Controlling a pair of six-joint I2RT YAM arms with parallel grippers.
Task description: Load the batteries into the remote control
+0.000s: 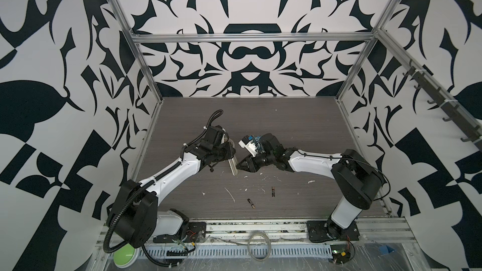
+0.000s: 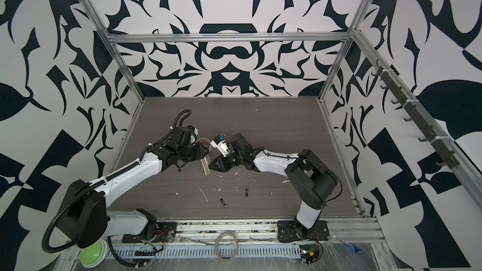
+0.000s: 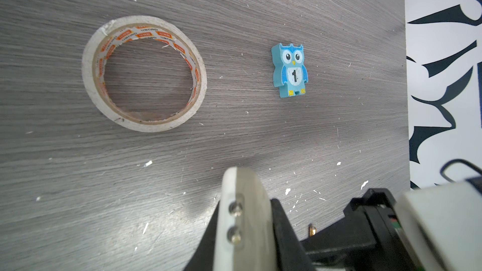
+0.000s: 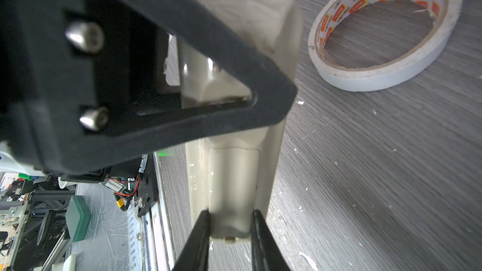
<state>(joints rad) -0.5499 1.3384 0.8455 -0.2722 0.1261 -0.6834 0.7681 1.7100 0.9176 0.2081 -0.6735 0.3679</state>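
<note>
Grey table [image 1: 287, 126] bears two batteries [image 1: 251, 203] [image 1: 272, 191], tape roll [image 3: 88, 74], blue owl [image 3: 290, 70].

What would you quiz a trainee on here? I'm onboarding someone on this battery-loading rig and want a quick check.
1. True or false: the left gripper holds the remote control.
2. Where are the two batteries? A: inside the remote control. B: lying on the table, apart from each other. C: stacked one on the other.
3. Which two things in the left wrist view does the task not need?
Key: 1 true; 2 B; 3 the tape roll and the blue owl figure.
</note>
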